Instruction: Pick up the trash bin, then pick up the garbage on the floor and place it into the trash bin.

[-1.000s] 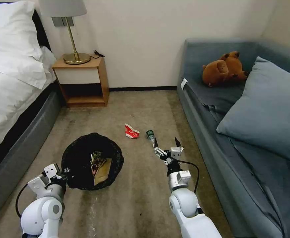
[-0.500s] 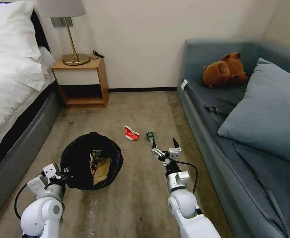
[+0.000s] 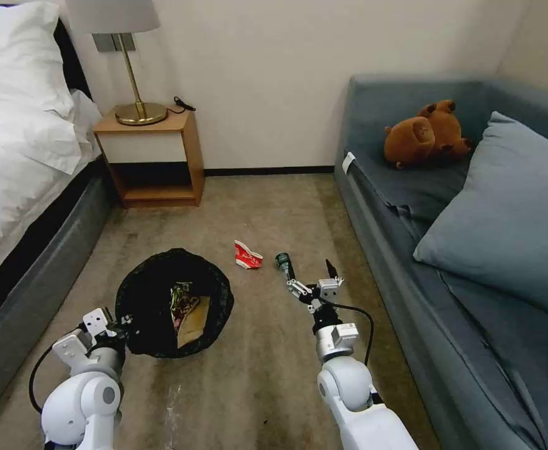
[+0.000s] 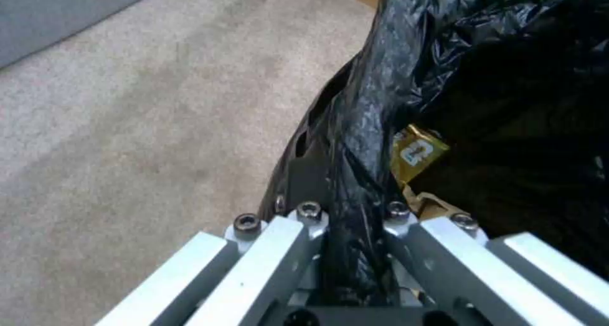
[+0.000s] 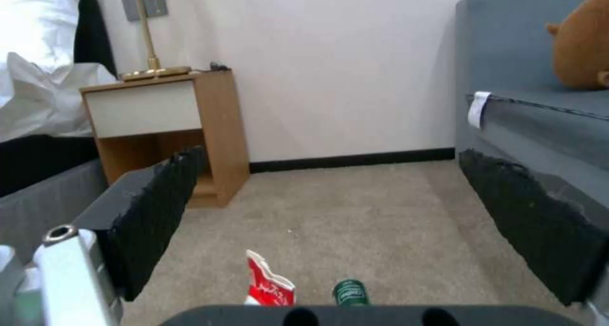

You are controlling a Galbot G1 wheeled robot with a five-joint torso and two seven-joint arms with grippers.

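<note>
- Since a second ago, the right tool [image 3: 310,275] has stayed almost still over the carpet near the small bottle [image 3: 282,260], while the bedroom scene has slid slightly in the head view as the camera moved.
- Right tool: its jaws stand wide apart, hovering well above the floor, with the green-labelled bottle just ahead of its left fingertip [image 3: 290,272]; from the right wrist view the bottle [image 5: 350,291] and the crushed red-and-white carton [image 5: 268,283] lie side by side between the black pads [image 5: 155,212].
- Left tool [image 4: 352,221]: clamped on the black-bagged rim of the trash bin [image 3: 142,300], which sits at the robot's left front, near the bed [image 3: 17,206].
- Inside the bin: a tan crumpled paper bag [image 3: 194,320] and a gold-brown snack wrapper [image 3: 183,299]; the wrapper [image 4: 416,151] shows close under the liner in the left wrist view.
- Whether the bin is lifted clear of the carpet or rests on it is hard to judge from these angles.
- Beyond: a wooden nightstand [image 3: 152,156] with a brass lamp [image 3: 137,75], and a brown plush toy [image 3: 425,132] on the blue sofa [image 3: 405,187].
</note>
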